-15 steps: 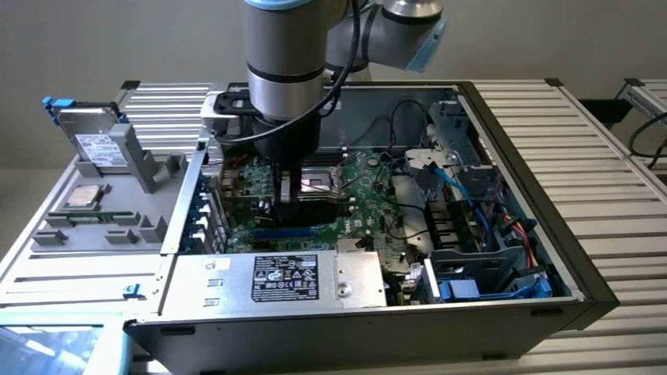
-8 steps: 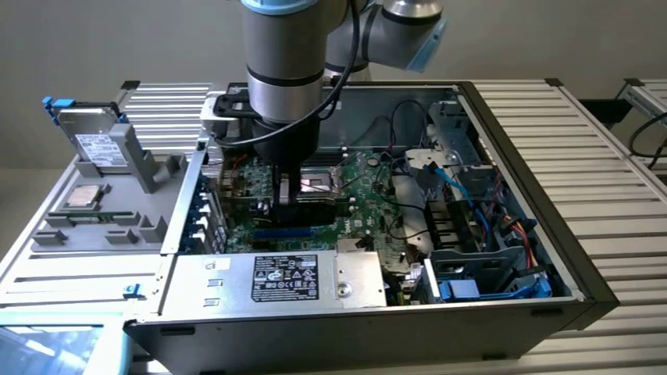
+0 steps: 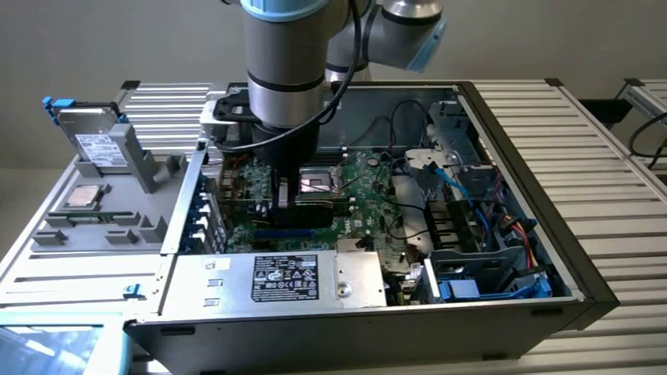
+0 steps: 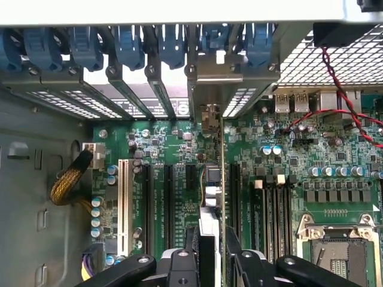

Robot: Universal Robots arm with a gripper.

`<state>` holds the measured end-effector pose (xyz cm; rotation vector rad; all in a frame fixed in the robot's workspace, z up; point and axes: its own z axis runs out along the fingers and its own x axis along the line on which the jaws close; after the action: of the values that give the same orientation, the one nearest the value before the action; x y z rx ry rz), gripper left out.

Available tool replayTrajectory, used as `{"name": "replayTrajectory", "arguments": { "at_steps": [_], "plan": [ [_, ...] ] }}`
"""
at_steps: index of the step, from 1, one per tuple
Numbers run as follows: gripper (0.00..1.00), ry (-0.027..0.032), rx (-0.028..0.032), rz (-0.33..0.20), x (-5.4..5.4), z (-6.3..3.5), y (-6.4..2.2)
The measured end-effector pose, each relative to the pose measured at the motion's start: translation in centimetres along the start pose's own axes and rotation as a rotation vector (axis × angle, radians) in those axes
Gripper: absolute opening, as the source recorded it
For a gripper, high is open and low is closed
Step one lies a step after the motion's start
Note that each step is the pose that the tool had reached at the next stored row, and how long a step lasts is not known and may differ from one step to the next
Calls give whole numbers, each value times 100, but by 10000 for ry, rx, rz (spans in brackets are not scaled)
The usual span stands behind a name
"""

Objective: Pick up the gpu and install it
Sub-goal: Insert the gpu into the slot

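The claw [image 4: 210, 242] pinches the gpu [image 4: 211, 206] between its fingers, holding the card upright and edge-on inside the computer case [image 3: 365, 336], apparently so that its lower edge lines up with a motherboard [image 4: 179, 146] slot and its bracket faces the rear openings.

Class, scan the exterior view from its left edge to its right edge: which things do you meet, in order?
Grey parts holder → gripper holding the gpu → white cable connector → blue cables.
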<state>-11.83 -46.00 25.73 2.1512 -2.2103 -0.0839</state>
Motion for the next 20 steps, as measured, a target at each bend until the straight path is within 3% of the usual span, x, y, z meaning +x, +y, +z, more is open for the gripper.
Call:
{"name": "replayTrajectory", "arguments": {
  "at_steps": [4, 6, 9, 20],
  "plan": [
    [28, -77, -1, -6, 31, 8, 2],
    [28, -98, 39, -6, 32, 14, 3],
    [28, -103, 116, 1, 32, 37, 33],
    [28, -118, 127, 214, 31, 62, 73]
  ]
}}
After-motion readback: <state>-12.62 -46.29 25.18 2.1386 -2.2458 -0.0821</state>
